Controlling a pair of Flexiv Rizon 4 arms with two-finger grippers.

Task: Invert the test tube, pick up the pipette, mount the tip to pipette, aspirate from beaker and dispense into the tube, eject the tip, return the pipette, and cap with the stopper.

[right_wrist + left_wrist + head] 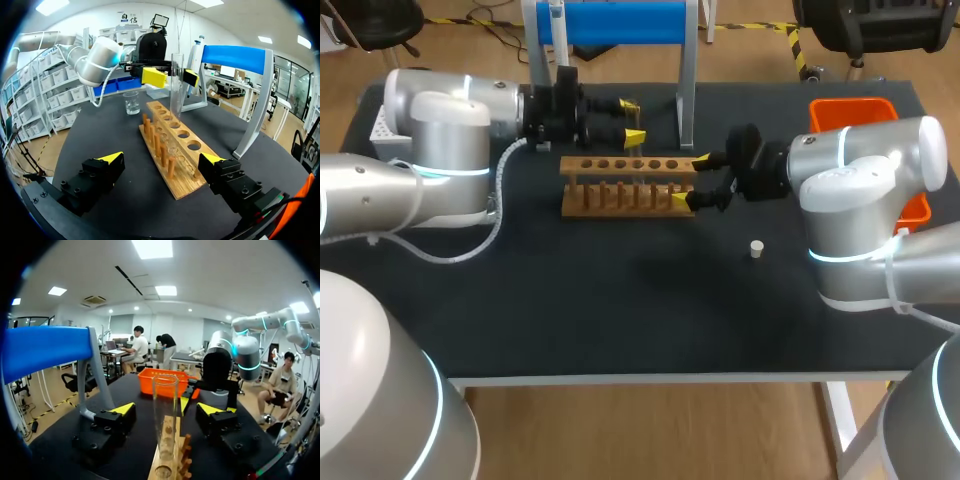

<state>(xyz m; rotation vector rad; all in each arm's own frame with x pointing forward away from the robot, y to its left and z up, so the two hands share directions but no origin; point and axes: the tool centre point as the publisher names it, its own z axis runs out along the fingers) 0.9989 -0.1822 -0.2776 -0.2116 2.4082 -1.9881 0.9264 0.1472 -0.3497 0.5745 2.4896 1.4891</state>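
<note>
Standing upright in a hole near the middle of the wooden rack (620,190), the glass test tube (165,425) sat between the left gripper's (166,410) spread fingers, and they weren't touching it. The right gripper (162,160) was released too, straddling the rack's right end. A little white stopper (756,248) lay on the table (620,320) near the right arm.

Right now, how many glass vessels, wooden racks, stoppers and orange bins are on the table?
Glass vessels: 2 (test tube, beaker)
Wooden racks: 1
Stoppers: 1
Orange bins: 1
Total: 5
</note>
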